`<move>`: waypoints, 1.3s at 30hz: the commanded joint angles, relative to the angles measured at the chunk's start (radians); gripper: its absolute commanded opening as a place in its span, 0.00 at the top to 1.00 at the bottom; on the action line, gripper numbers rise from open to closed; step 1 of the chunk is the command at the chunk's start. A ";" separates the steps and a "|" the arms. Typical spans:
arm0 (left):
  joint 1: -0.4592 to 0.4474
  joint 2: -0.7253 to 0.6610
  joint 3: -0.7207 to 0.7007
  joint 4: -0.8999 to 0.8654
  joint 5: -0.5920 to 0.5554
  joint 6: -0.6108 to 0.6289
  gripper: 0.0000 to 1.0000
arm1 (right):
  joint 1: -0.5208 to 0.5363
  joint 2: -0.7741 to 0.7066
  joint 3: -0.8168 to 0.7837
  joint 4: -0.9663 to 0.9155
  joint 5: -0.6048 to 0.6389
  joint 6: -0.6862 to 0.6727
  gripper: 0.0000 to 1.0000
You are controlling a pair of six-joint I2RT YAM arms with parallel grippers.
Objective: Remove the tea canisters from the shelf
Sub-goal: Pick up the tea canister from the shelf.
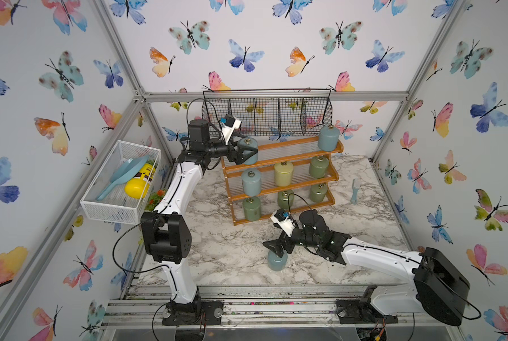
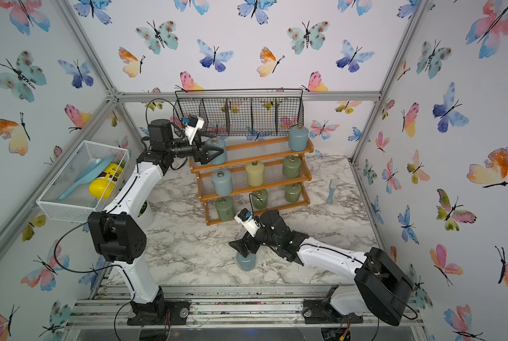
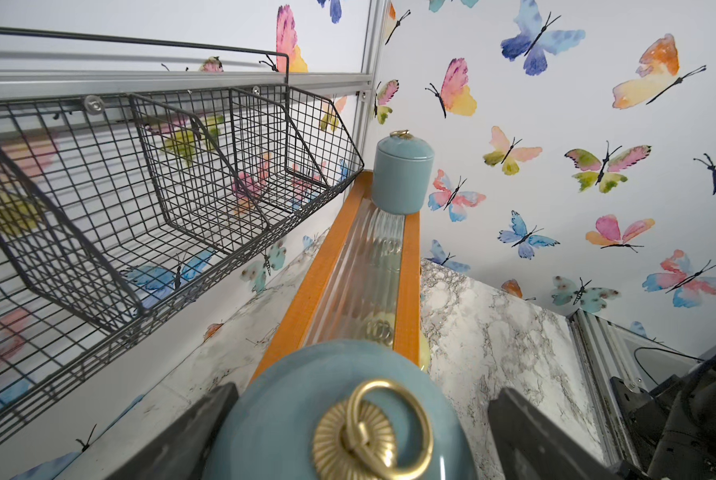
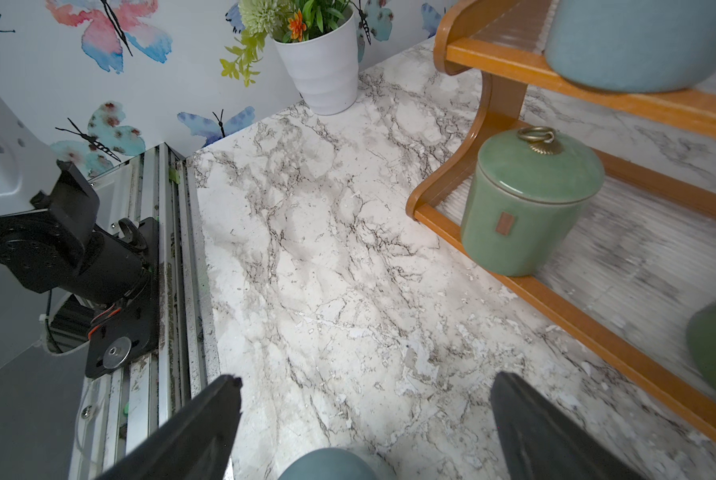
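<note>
Canisters [image 1: 283, 174], nine counted: eight stood on the shelf [image 1: 267, 189], two on the top tier and three on each lower tier; one blue canister [image 1: 277, 262] stood off it, upright on the tabletop [image 1: 232, 254]. Right hand [image 1: 276, 247] hung spread wide just above that one, gripping nothing; left hand [image 3: 364, 395] sat spread wide either side of the top-tier blue canister [image 1: 247, 143], not closed on it. Task judged barely begun, eight removals left.

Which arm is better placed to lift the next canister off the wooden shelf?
Left. The left gripper, open, straddles the glossy blue-grey lidded canister on the top tier of the orange-brown wooden shelf. The right gripper hangs open over another blue-grey canister standing on the marble table, off the shelf.
</note>
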 commanded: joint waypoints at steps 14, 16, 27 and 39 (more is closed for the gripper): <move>-0.044 -0.014 -0.014 -0.039 -0.091 0.085 0.20 | 0.001 -0.028 -0.010 -0.005 0.003 0.004 0.00; -0.045 -0.026 -0.027 -0.036 -0.096 0.086 0.22 | 0.001 -0.029 -0.006 -0.005 0.005 0.004 0.00; -0.057 -0.145 -0.077 0.016 -0.059 0.073 0.24 | -0.002 -0.055 0.022 -0.030 0.026 0.011 0.00; -0.117 -0.416 -0.361 0.071 -0.083 0.083 0.24 | -0.098 -0.125 0.137 -0.172 0.060 -0.013 0.00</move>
